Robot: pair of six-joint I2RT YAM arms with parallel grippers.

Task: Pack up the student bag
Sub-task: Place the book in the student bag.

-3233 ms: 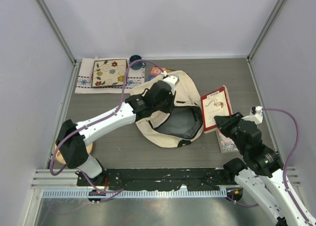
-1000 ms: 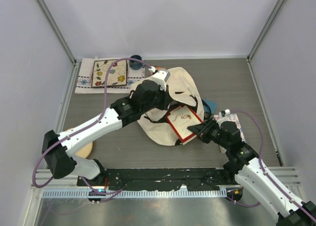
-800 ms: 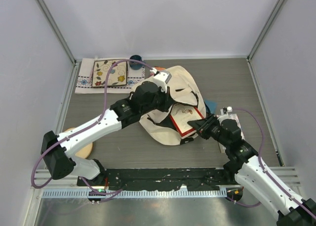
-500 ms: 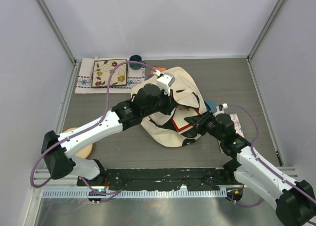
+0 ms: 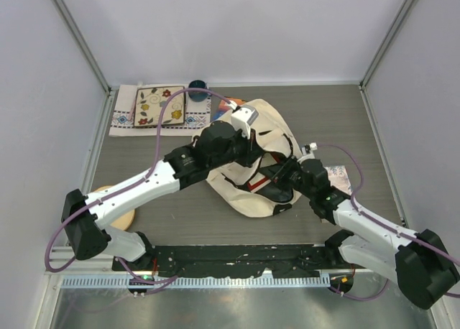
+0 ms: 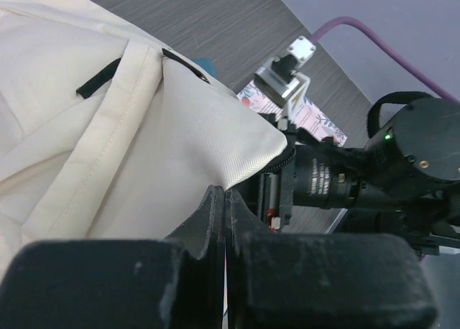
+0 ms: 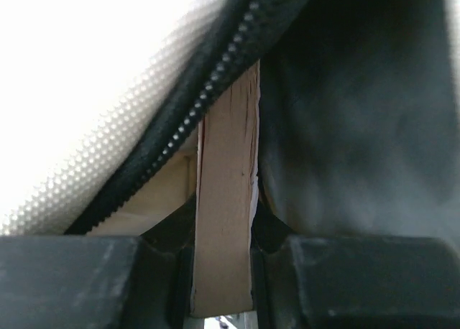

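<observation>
Right pincer (image 7: pixel 224 239), clamping a book (image 7: pixel 226 149), sits inside the student bag (image 5: pixel 237 197).

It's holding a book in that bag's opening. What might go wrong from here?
The book, gripped in the right end effector, sits close beside the zipper; its pages could catch there. The left end effector pinches only a fold of the student bag; if that slips, the opening might sag shut on the book.
</observation>
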